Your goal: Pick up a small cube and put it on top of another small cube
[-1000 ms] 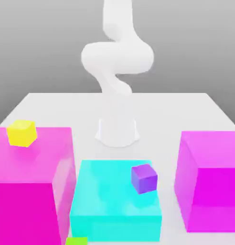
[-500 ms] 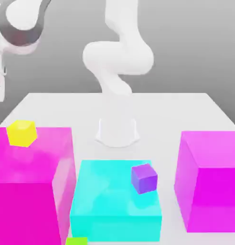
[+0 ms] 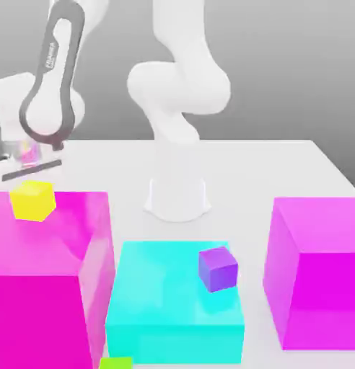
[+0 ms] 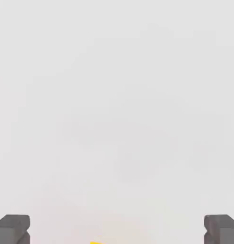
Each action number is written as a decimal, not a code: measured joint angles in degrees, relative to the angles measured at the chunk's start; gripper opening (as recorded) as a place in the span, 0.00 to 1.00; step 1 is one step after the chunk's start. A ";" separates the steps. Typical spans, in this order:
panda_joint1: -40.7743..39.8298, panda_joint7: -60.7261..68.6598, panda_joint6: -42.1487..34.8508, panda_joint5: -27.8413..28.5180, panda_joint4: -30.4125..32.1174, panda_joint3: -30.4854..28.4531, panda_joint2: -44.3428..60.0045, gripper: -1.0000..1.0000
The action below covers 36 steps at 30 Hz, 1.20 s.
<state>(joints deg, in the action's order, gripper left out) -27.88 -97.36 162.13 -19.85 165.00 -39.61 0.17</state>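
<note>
The tool is held wide open, with nothing between its two dark grey fingers. A tiny sliver of yellow-orange, perhaps the small yellow cube, is seen just between the fingers, against the plain white surface.

A white table stands before a plain grey backdrop.

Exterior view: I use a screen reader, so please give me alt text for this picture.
A white robot arm bends over to the exterior view's left, its hand behind a small yellow cube on a big magenta block. A purple cube sits on a cyan block; another magenta block stands at the right.
</note>
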 joint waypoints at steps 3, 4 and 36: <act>-2.63 -7.70 0.73 4.18 0.96 1.99 -0.36 0.50; -3.74 -10.35 0.91 5.83 1.21 3.27 -0.62 0.50; -9.37 -34.17 6.88 17.08 2.30 26.47 1.45 0.00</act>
<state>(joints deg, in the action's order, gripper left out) -37.24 -131.53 169.01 -2.77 167.29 -13.14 1.63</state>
